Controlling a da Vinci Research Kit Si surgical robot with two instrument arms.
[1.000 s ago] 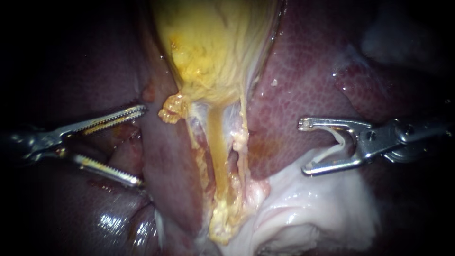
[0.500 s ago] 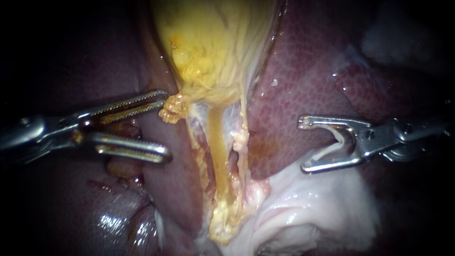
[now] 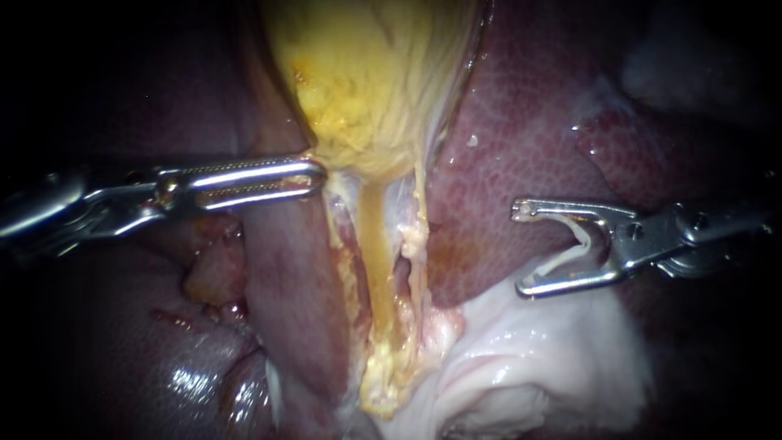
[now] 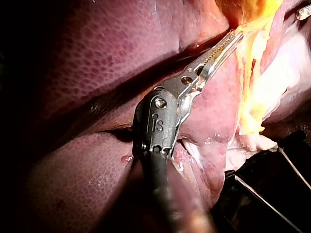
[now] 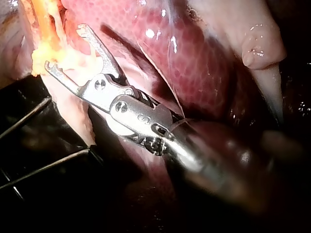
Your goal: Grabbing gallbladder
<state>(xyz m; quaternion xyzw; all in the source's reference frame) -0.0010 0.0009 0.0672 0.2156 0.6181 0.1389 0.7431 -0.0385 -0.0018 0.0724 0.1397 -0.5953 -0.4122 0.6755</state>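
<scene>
The yellow gallbladder (image 3: 375, 81) hangs at top centre and narrows to a yellow tube (image 3: 373, 244) running downward. My left instrument (image 3: 314, 175) comes in level from the left. Its jaws lie together on the gallbladder's lower left edge, where they cover the small fatty nub. In the left wrist view the left instrument (image 4: 232, 39) has its serrated jaws closed with their tips in the yellow tissue (image 4: 250, 29). My right instrument (image 3: 523, 249) is open and holds a white clip, well right of the tube. Its hooked jaws (image 5: 65, 47) stand apart over pale tissue.
Dark red liver (image 3: 521, 130) surrounds the gallbladder on both sides. A liver fold (image 3: 285, 277) lies below the left instrument. White fatty tissue (image 3: 529, 358) spreads under the right instrument. Thin light grey wires (image 5: 34, 172) cross beside the right instrument.
My left instrument has moved right to the gallbladder's lower edge and its open jaws have closed on it, hiding the yellow nub. The right instrument has stayed still.
</scene>
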